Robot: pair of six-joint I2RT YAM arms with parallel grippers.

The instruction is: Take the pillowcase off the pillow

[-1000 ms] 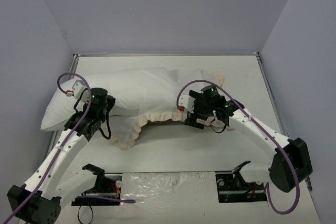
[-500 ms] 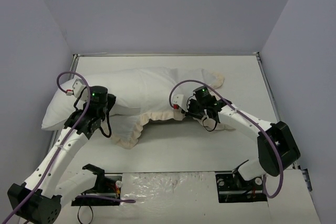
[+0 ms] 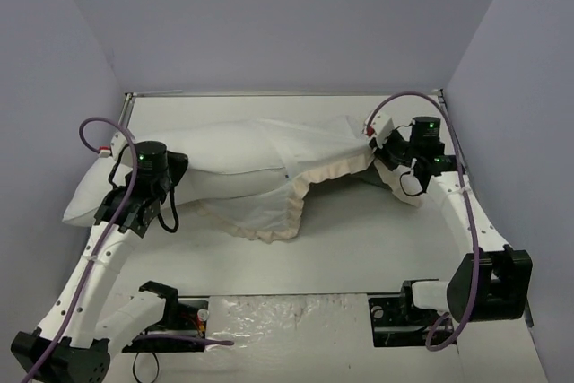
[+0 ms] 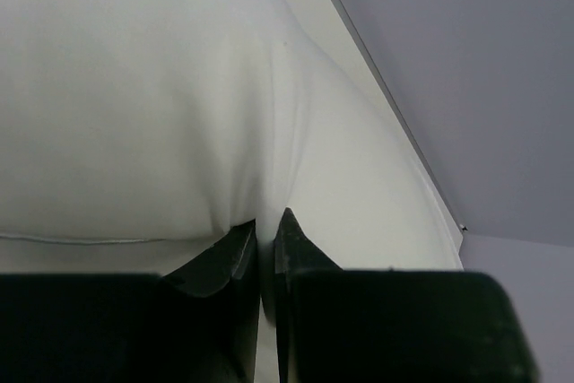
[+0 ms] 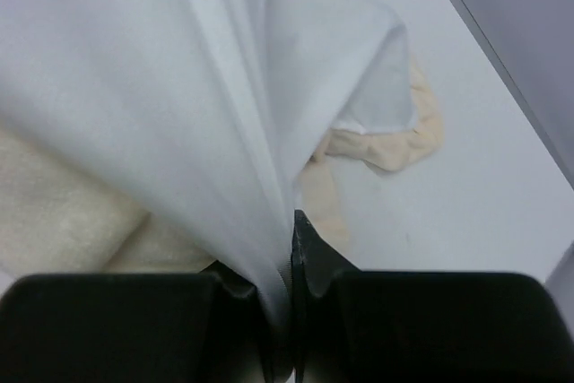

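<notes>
White pillowcase (image 3: pixel 300 154) — cream frill along near edge — lies stretched rightward, partly off the white pillow (image 3: pixel 94 199).

One pillow (image 3: pixel 94 199) and one pillowcase (image 3: pixel 300 154) are counted on one table (image 3: pixel 386 239). One frill (image 3: pixel 269 229) is counted along the pillowcase. Two arms are seen, a left arm (image 3: pixel 94 262) and a right arm (image 3: pixel 462 208). Two tools are counted, the left tool (image 4: pixel 265 230) and the right tool (image 5: pixel 285 253). Two purple cables are counted, a left cable (image 3: pixel 83 132) and a right cable (image 3: pixel 401 94).
</notes>
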